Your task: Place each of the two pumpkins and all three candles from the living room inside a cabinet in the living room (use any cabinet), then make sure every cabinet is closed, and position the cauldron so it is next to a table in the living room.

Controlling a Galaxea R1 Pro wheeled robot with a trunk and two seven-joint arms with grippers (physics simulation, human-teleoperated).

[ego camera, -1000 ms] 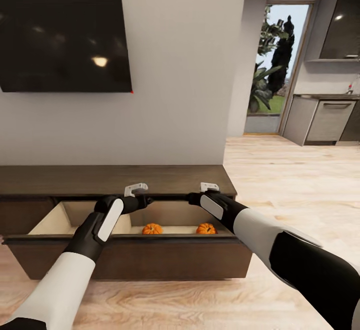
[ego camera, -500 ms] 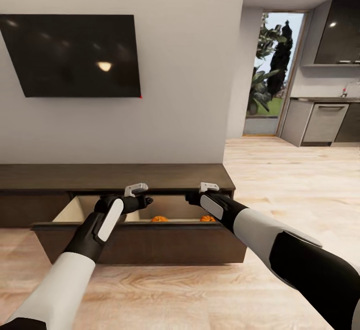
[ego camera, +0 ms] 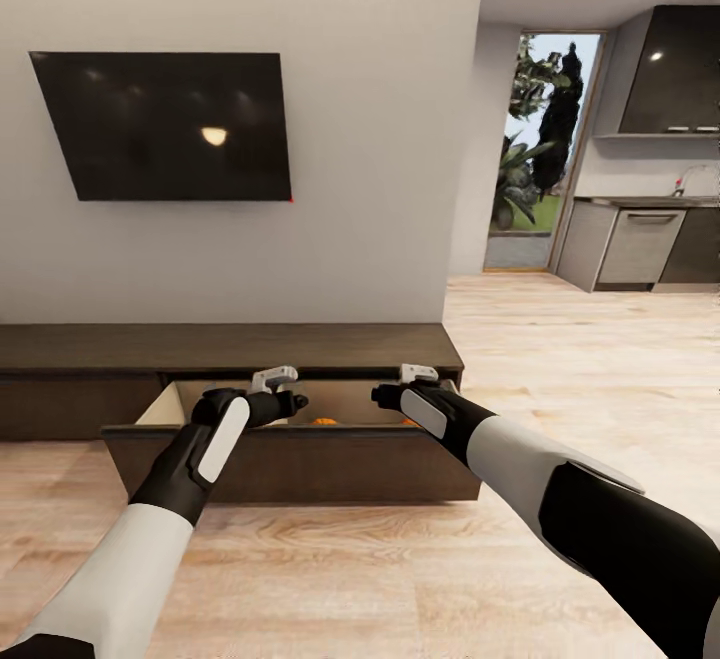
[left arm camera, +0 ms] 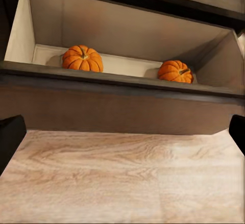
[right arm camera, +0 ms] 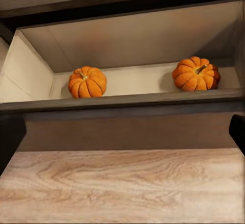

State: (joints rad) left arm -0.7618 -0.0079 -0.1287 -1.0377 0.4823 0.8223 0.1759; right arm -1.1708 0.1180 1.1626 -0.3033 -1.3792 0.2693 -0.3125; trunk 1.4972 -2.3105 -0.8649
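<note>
Both pumpkins (left arm camera: 82, 58) sit well apart on the floor of the cabinet (ego camera: 300, 444) drawer, light, rigid, best pinched across their ribbed sides, while the left gripper (ego camera: 285, 394) and right gripper (ego camera: 392, 391) hover before it, fingers spread, holding nothing.

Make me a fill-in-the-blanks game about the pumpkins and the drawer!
1. Inside the open drawer sit ___ pumpkins.
2. The pumpkins are colored ___.
3. On the wall above the cabinet hangs a black ___.
4. Each gripper, left gripper and right gripper, holds ___.

Missing words: two; orange; TV; nothing
</note>
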